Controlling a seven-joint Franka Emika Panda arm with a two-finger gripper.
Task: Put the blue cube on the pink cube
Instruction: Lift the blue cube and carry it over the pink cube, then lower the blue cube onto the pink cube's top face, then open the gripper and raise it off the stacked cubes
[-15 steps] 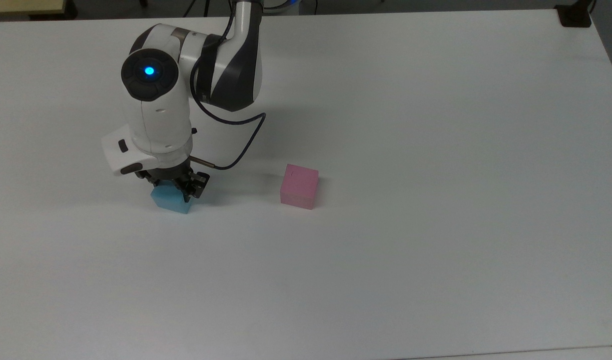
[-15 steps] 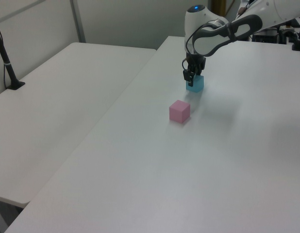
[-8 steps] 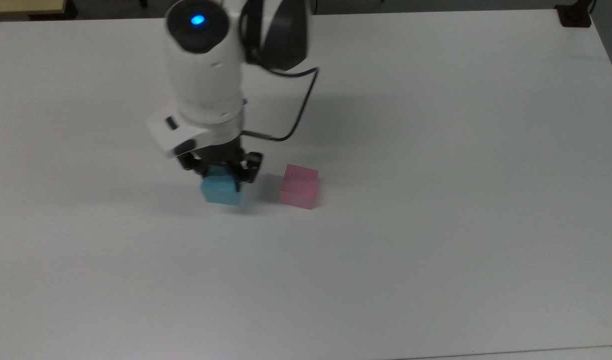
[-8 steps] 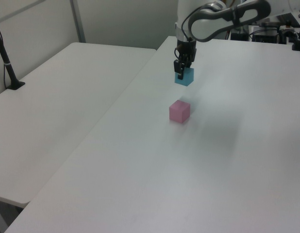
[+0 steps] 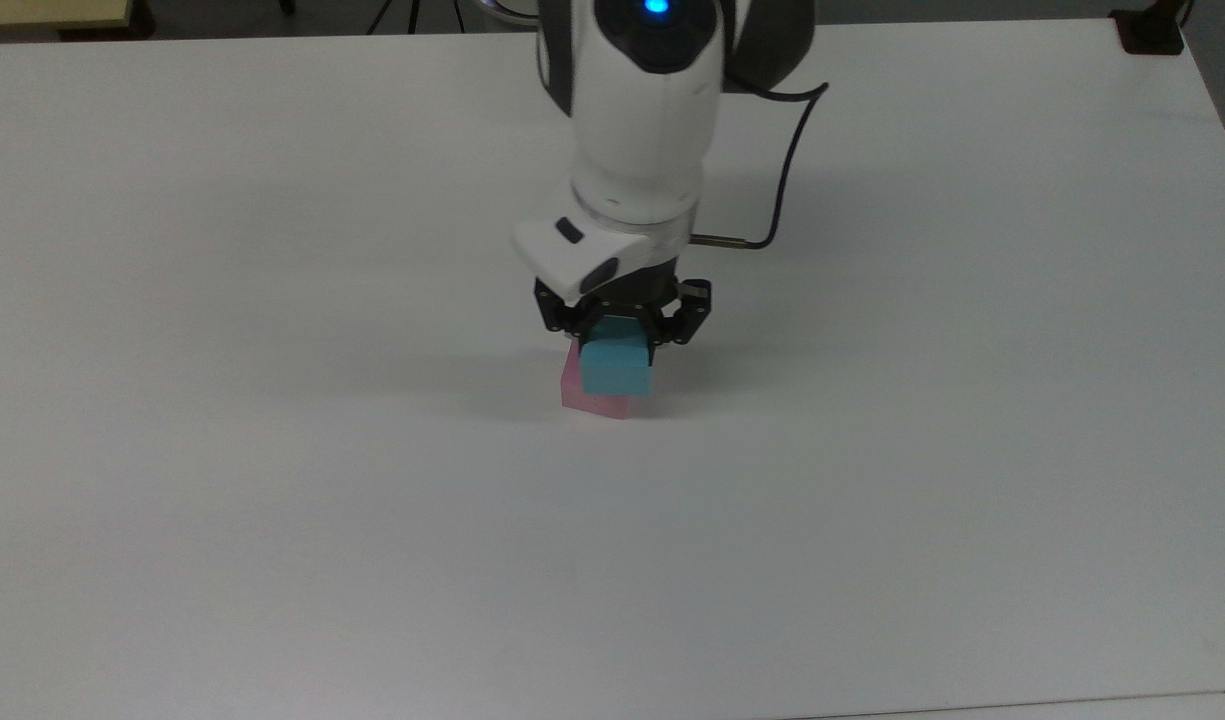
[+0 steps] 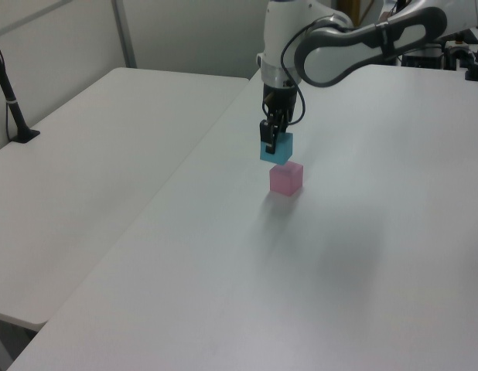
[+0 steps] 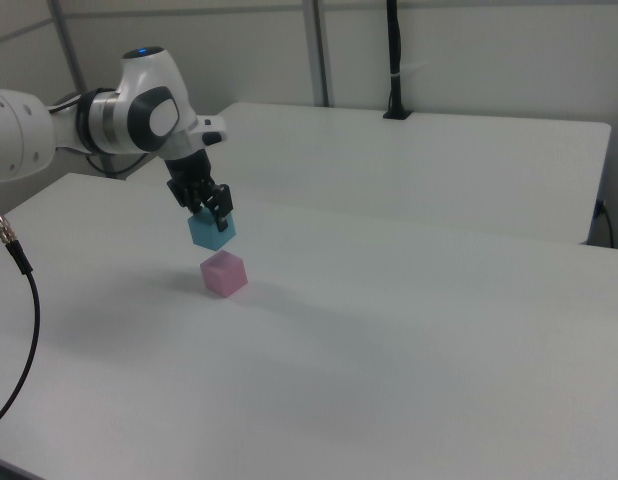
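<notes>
A: We're looking at a wide white tabletop (image 5: 272, 500), with a second white table (image 7: 469, 150) sitting behind it in the right view and a black post (image 7: 393, 60) standing on that one.

B: And we're seeing the gripper (image 5: 622, 335) hanging above the tabletop, its fingers (image 5: 684, 322) clenching the blue cube (image 5: 617, 368) from both sides.

A: The blue cube is riding in the air, isn't it? In the right view it (image 7: 211, 231) is sitting clear above the pink cube (image 7: 224, 274), with a gap between them.

B: Yes, we're reading it the same in the left view: blue cube (image 6: 275, 148) up, pink cube (image 6: 286, 178) resting on the tabletop just below and a touch toward the left view's right.

A: From the top view the blue one is covering most of the pink cube (image 5: 572, 390); we're catching just a pink edge at the top view's left and bottom.

B: The white arm (image 5: 647, 110) is showing a blue light on top, and a dark cable (image 5: 787, 160) is looping off beside it.
</notes>
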